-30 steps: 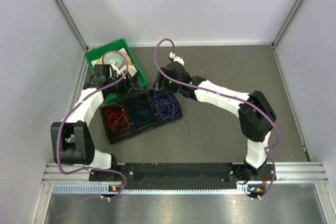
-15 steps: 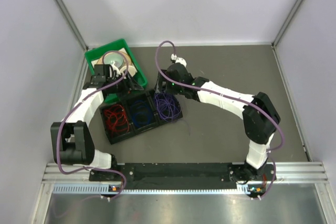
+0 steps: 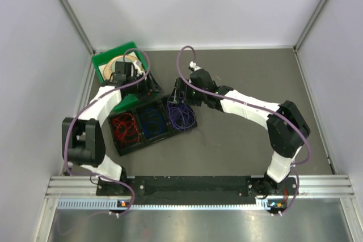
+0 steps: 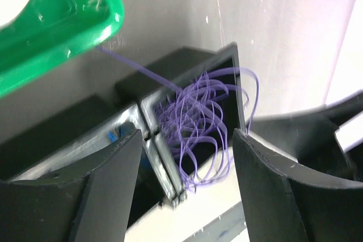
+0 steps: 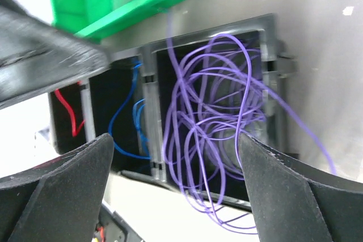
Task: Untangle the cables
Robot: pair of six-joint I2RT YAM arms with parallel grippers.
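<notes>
At the far left of the grey table [image 3: 244, 72] stands a green bin [image 3: 100, 60]. The left arm crosses over it and hides most of what lies inside. Just beside the bin, nearer the arms, is a black tray [image 3: 194, 122] with three compartments. The red cable [image 3: 125, 127] lies coiled in the left one, the blue cable [image 3: 152, 120] in the middle one and the purple cable [image 3: 180, 113] in the right one.

The left gripper [image 3: 148, 86] hangs over the tray's far edge with its fingers spread wide and nothing held. In its wrist view the purple cable [image 4: 198, 117] lies below the gap. One strand runs taut from under the green bin's [image 4: 62, 21] corner to the tray [image 4: 148, 105].

The right gripper [image 3: 177, 92] sits just right of the left one, also spread wide and empty. Its wrist view shows purple loops [image 5: 215, 100] spilling over the tray wall [image 5: 272, 55] onto the table, the blue cable [image 5: 122, 123] and a sliver of red [image 5: 71, 111]. A blurred dark bar cuts off the upper left of that view, and the wrist views are too blurred to show where the taut strand ends.

A second ago the left wrist was farther left over the bin. It has since swung toward the tray, and the right gripper has drawn back slightly to the right.
</notes>
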